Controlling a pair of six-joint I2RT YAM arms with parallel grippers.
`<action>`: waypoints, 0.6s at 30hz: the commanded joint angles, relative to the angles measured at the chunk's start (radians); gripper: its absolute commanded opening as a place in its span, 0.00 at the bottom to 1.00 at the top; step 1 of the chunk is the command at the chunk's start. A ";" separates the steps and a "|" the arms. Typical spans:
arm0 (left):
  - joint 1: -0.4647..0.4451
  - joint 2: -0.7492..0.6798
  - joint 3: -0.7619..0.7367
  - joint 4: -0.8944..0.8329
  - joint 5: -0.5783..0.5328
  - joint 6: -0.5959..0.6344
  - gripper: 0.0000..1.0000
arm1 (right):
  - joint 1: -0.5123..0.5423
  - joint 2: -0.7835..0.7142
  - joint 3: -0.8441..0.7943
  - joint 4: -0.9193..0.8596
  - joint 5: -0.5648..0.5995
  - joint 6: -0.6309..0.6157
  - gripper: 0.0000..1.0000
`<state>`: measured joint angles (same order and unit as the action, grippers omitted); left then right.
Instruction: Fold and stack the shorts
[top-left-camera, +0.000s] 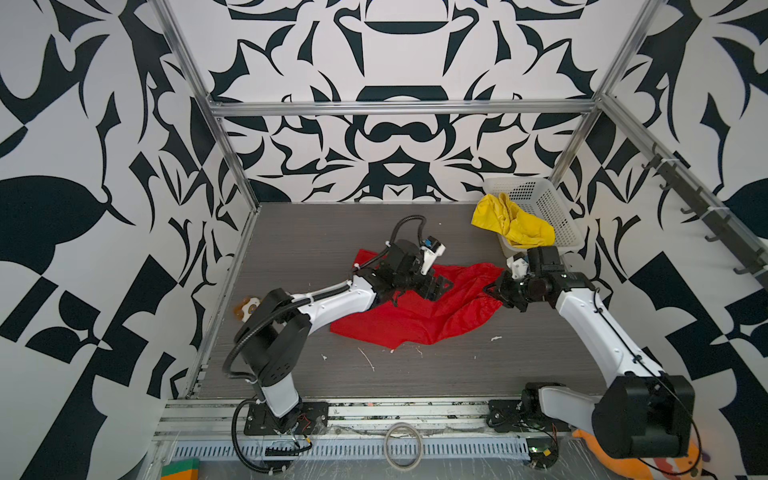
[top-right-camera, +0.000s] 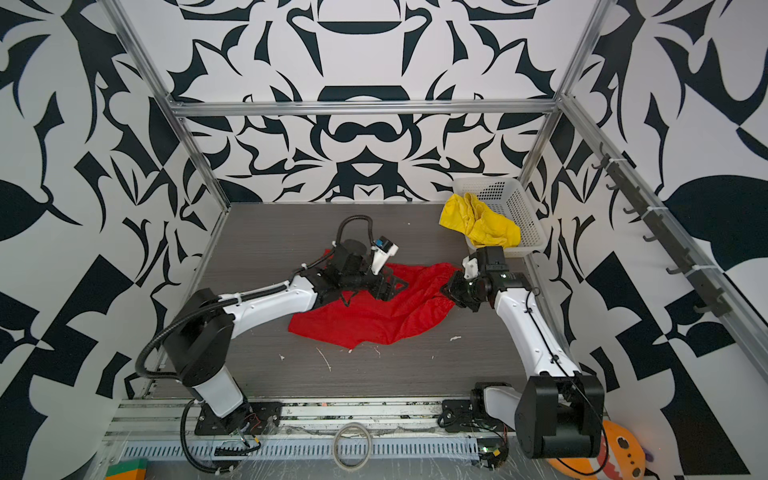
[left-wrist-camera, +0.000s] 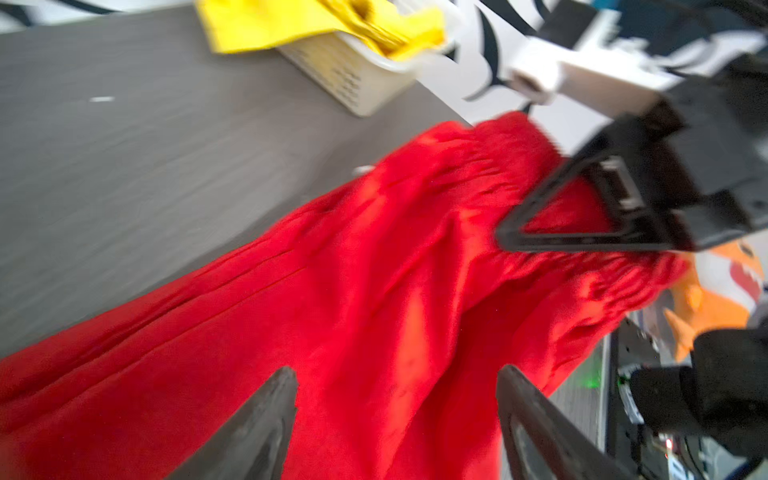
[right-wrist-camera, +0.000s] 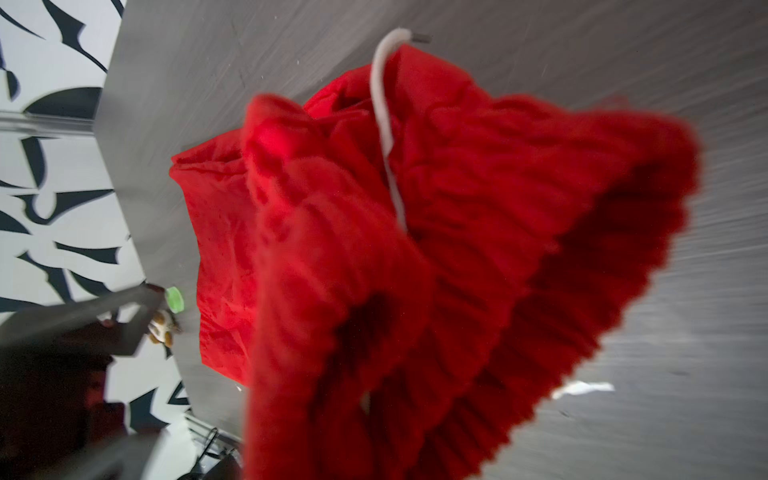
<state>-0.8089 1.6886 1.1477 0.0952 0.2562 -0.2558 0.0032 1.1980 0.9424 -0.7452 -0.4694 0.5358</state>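
You see the whole table (top-left-camera: 457, 365) from high at the front in both top views, looking down and back, while each wrist camera looks from close by at the red shorts (left-wrist-camera: 332, 291), shared by all four views.

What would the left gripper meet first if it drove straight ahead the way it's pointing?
Most likely the red shorts: in the left wrist view the open left gripper points straight at the draped cloth. Farther along, the right gripper pinches the waistband; depth is unclear.

shorts (top-left-camera: 415, 322) on table (top-left-camera: 311, 232), second pair (top-left-camera: 513, 224) over basket (top-left-camera: 546, 199)
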 joint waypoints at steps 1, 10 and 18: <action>0.080 -0.083 -0.054 -0.136 -0.039 -0.179 0.79 | 0.021 0.020 0.160 -0.207 0.151 -0.111 0.11; 0.291 -0.198 -0.219 -0.231 -0.014 -0.388 0.78 | 0.144 0.177 0.534 -0.438 0.410 -0.179 0.09; 0.363 -0.118 -0.260 -0.214 0.039 -0.433 0.74 | 0.324 0.312 0.768 -0.550 0.633 -0.147 0.06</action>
<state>-0.4660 1.5345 0.9058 -0.1162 0.2573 -0.6430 0.2749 1.4979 1.6314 -1.2236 0.0299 0.3798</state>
